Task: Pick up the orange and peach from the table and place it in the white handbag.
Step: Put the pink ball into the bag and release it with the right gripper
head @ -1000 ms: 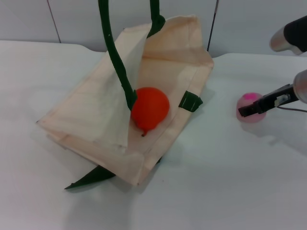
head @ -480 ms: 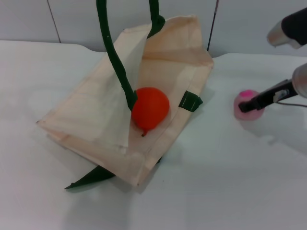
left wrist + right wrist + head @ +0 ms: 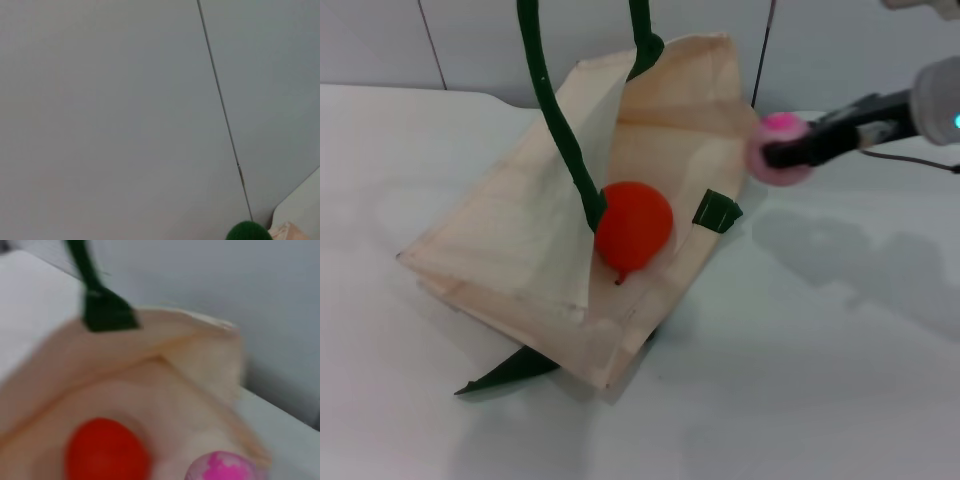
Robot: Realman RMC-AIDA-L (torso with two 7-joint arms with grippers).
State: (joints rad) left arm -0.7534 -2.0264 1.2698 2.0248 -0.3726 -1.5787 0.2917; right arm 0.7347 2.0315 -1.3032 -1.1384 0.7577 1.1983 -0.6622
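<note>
Nearest to you, at about 7 o'clock of the white handbag [image 3: 620,190], one green handle end [image 3: 505,372] lies flat on the table [image 3: 800,380], sticking out from under the bag's lower corner. The bag itself rests on its side with the mouth held open. The orange [image 3: 633,226] sits already inside it, just beside the green handle [image 3: 560,120] that rises upward out of the head view, so I judge that half of the task is done.

The step in hand is the second fruit. At about 2 o'clock from the orange, the right gripper [image 3: 790,152] hangs above the table, close to the bag's right edge, and its dark fingers are closed around the peach [image 3: 778,146]. In the right wrist view the peach [image 3: 222,467] shows just at the rim of the opening, with the orange [image 3: 106,450] deeper in.

For the next move you should carry the peach further toward 9 o'clock, over the open mouth, and only then release. The bag's right wall and its green strap tab [image 3: 717,211] stand near the path; I think a low approach could push the fabric closed.

Farther back, the left gripper is not visible; its wrist view shows only a grey wall and a bit of green handle [image 3: 248,231].
</note>
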